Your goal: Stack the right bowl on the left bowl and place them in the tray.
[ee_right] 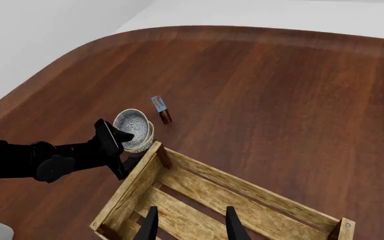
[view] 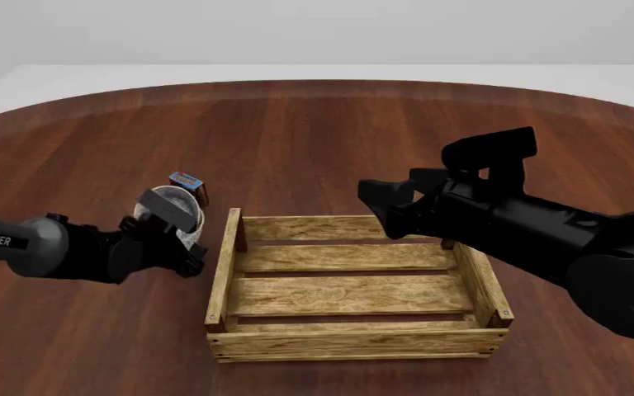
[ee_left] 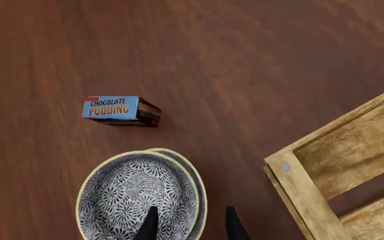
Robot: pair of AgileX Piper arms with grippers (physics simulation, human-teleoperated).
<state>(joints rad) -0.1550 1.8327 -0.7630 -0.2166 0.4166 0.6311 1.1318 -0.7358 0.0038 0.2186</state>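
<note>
We see the stacked bowls [ee_left: 138, 192] just left of the tray [view: 345, 290], our left gripper [ee_left: 190, 224] open around their rim, one finger inside, one outside. Our right gripper [ee_right: 190, 224] hangs over the tray, fingers apart and empty, on the counter [view: 317, 132].

left claw [view: 172, 224] open, right claw [ee_right: 188, 220] parted

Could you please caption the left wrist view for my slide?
Left claw straddles the stacked bowls' rim, pudding box beyond, tray alongside.
</note>
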